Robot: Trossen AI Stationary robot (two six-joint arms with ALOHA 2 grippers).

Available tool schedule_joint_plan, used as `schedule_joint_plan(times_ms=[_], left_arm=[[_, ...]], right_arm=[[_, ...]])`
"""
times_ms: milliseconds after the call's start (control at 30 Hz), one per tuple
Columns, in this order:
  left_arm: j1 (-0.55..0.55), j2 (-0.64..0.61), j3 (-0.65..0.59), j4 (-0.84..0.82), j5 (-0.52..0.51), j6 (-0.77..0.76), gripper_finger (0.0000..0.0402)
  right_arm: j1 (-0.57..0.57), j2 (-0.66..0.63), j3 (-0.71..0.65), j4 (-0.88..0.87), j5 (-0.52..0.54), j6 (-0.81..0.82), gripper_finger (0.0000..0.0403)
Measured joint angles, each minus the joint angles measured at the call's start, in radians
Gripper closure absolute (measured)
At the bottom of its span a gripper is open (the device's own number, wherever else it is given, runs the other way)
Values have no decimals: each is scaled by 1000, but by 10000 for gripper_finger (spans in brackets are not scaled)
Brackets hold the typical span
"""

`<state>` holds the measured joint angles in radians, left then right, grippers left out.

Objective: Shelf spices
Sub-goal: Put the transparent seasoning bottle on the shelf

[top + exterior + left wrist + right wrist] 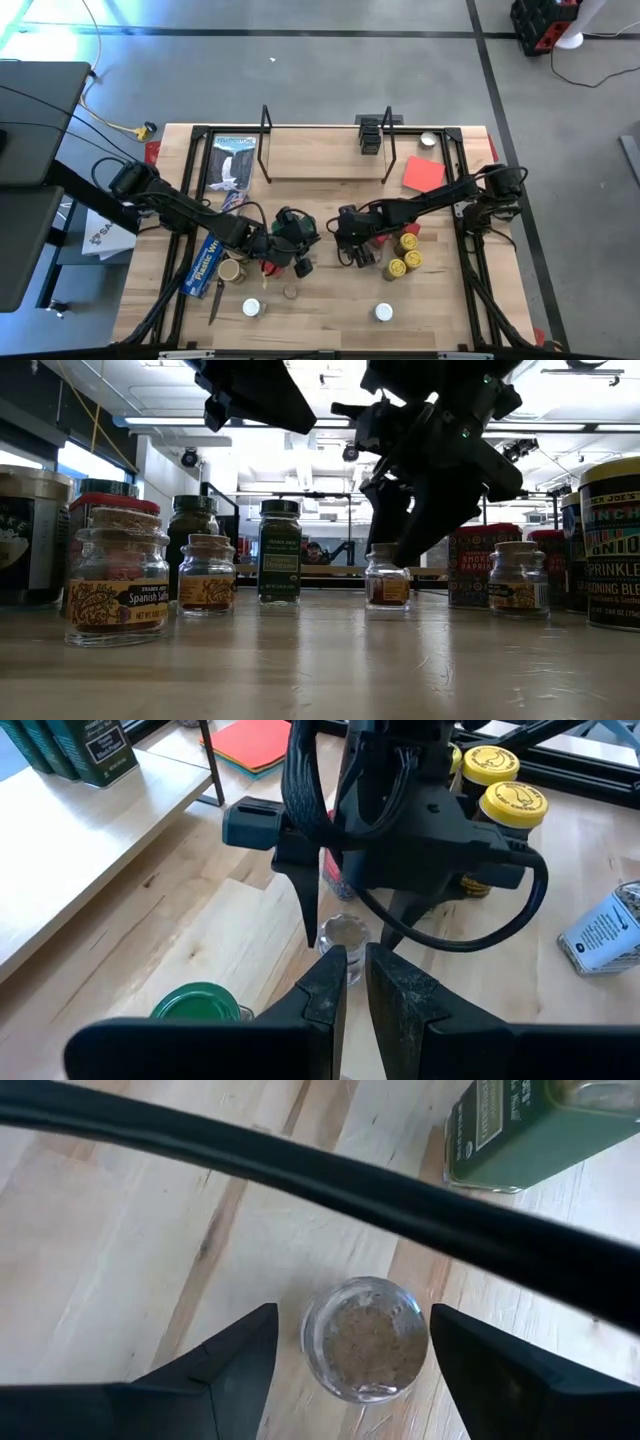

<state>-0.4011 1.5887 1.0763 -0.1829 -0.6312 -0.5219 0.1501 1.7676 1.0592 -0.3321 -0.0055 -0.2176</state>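
My right gripper (355, 1355) is open and points steeply down over a small clear glass spice jar (365, 1342) that stands upright on the table. One finger is on each side of the jar and neither visibly touches it. The low view shows the same jar (387, 578) beneath the gripper. My left gripper (355, 958) hovers just to the left, shut with nothing between its fingers, pointing at the right gripper. The wooden shelf (330, 165) stands along the far edge with a few dark jars (370, 135) on it. Other spices stand scattered around both grippers.
Yellow-lidded jars (405, 252) stand just right of my right gripper. A green tin (530, 1130) and a green-lidded jar (200, 1005) are close by. The blue wrap box (207, 262) lies at the left and a red sheet (423, 173) at the far right. Loose jars (384, 313) stand near the front edge.
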Motion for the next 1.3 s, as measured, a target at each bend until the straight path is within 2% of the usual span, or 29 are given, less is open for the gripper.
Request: schedule_joint_plan(times_ms=[133,433,867,1067,1300], left_arm=[[0,0,0,0,0,0,365],[0,0,0,0,0,-1,365],[-1,0,0,-6,-1,-1,365],[-3,0,0,-7,-1,-1,365],[-6,0,0,-8,0,-1,365]], right_arm=[[0,0,0,1,2,0,177],[-12,-2,0,14,2,15,261],[-136,-137,0,-37,2,8,271],[-177,-134,0,-49,-62,11,271],[-167,-124,-24,-29,-84,9,270]])
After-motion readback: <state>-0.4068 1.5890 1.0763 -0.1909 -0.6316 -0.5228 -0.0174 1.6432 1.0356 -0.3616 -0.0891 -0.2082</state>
